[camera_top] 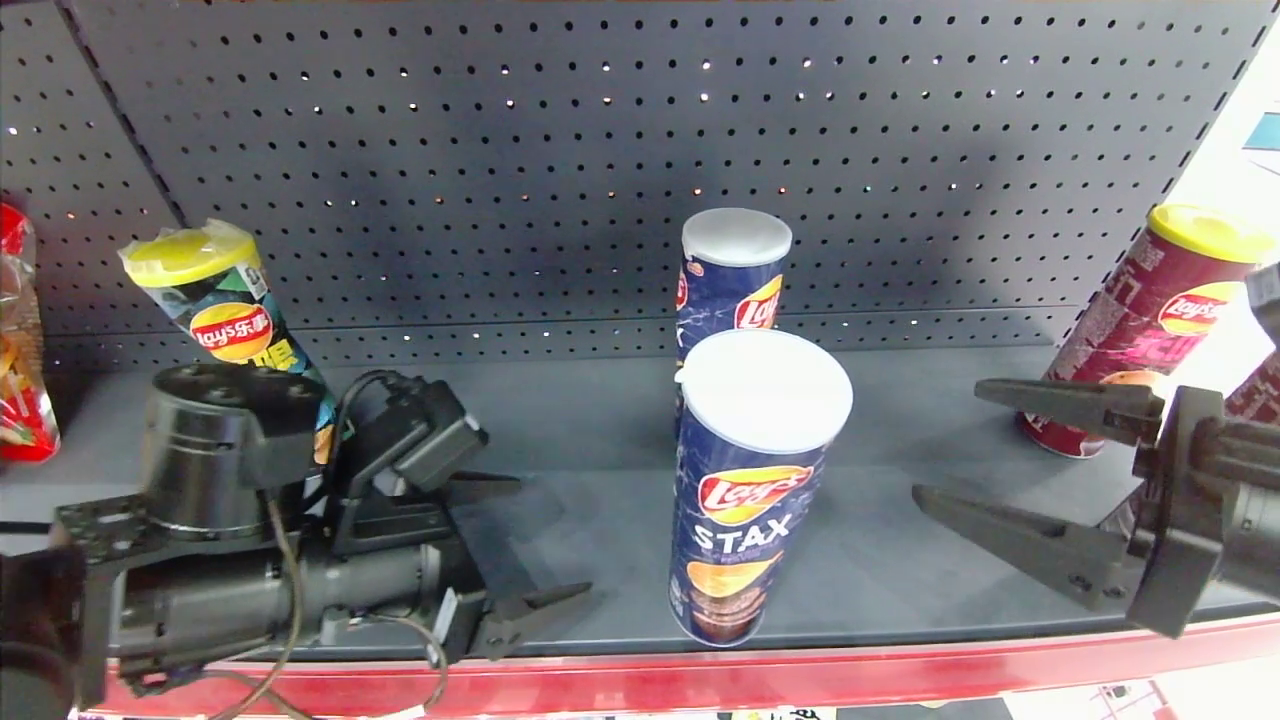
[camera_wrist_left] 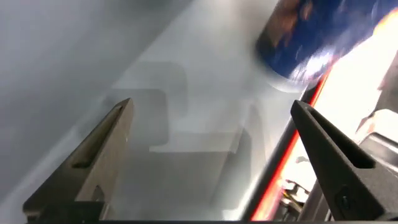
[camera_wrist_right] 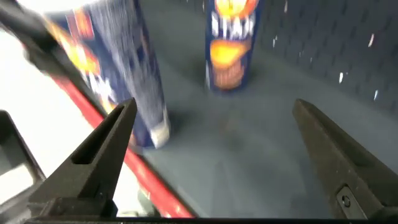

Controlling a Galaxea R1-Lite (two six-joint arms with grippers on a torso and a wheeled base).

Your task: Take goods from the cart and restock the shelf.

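A tall blue cylindrical chip can with a white lid [camera_top: 745,490] stands upright near the front edge of the grey metal shelf [camera_top: 900,540], a matching blue can [camera_top: 732,275] just behind it. The left pincer [camera_top: 550,540] sits left of the front can, the right pincer [camera_top: 948,442] right of it, both spread and empty.

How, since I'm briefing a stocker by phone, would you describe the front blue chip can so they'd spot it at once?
Find the grey shelf with pegboard back and red edge. Near its middle, two white-lidded blue cans stand in file: the rear blue chip can and the front blue chip can. Yours is nearest the red edge.
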